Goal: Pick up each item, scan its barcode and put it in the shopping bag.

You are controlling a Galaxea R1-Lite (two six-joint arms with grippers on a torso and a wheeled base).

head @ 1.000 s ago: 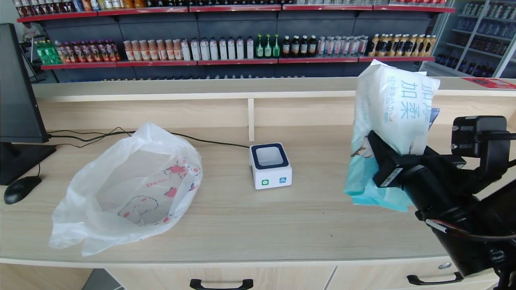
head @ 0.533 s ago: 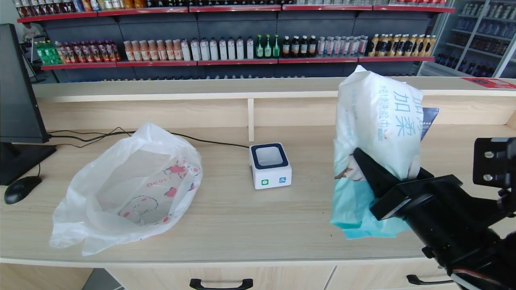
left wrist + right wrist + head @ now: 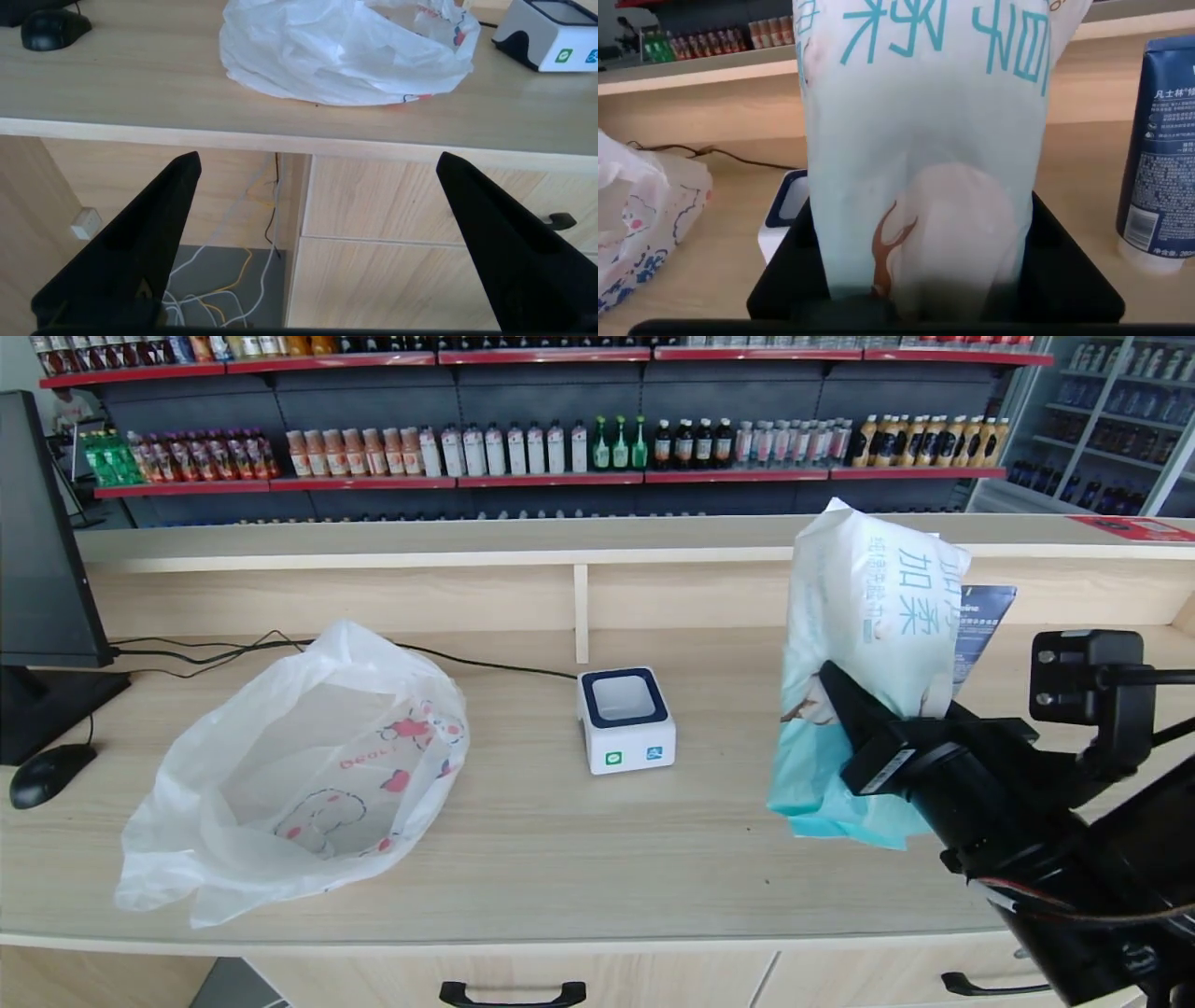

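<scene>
Head view: your right claw (image 3: 887, 695) pinches the soft pack (image 3: 864, 607) upright, right of the scanner (image 3: 625, 719), probably to present its barcode; shopping bag (image 3: 308, 765) lies open left of the scanner; left claw (image 3: 318, 163) spread.

On counter (image 3: 579, 859), shopping bag (image 3: 299, 775) left of scanner (image 3: 625, 719); pack (image 3: 868, 616) right of scanner, tube (image 3: 980, 616) behind pack.

The soft white-and-blue pack (image 3: 868, 607) is up in the air, upright. A dark blue tube (image 3: 985, 616) stands behind it. The small white scanner box (image 3: 625, 719) sits between the pack and the open white plastic shopping bag (image 3: 280, 728).
</scene>
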